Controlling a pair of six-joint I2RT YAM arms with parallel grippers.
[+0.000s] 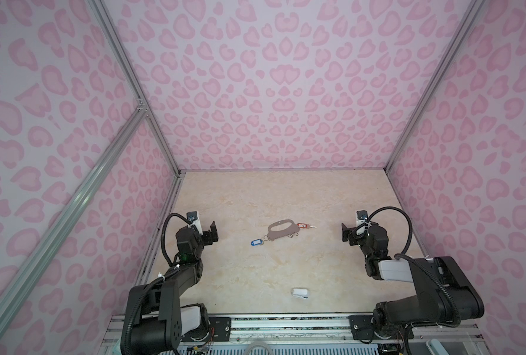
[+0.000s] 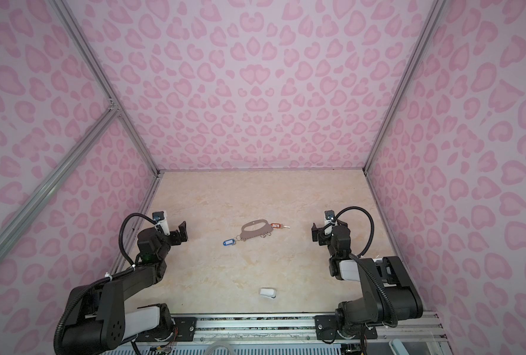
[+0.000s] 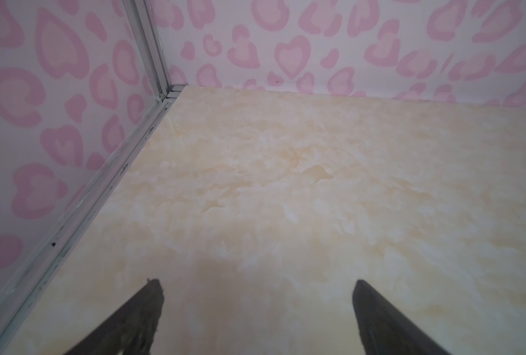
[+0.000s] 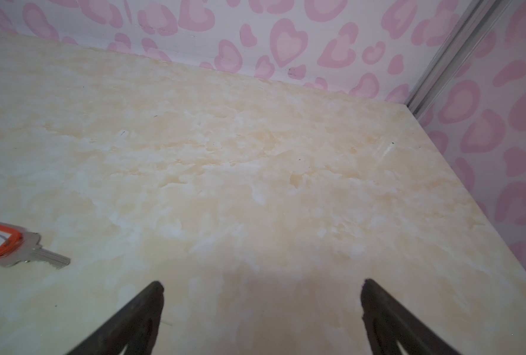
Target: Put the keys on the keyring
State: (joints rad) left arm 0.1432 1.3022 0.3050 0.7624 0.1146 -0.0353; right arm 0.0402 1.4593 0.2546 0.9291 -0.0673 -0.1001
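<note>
The grey-brown keyring (image 1: 281,232) (image 2: 255,231) lies flat mid-table in both top views, small wire rings along its near edge. A blue-tagged key (image 1: 256,242) (image 2: 229,242) rests at its left end, touching a ring. An orange-tagged silver key (image 1: 304,226) (image 2: 277,226) (image 4: 16,246) lies at the plate's right end. My left gripper (image 1: 214,232) (image 2: 183,231) (image 3: 257,284) stands open to the left, over bare table. My right gripper (image 1: 344,232) (image 2: 314,233) (image 4: 261,284) stands open to the right, nothing between its fingers.
A small white rounded object with a blue edge (image 1: 300,293) (image 2: 267,292) lies near the front edge. Pink-patterned walls with aluminium frame rails (image 3: 151,61) close in the marble-look table (image 1: 255,276) on three sides.
</note>
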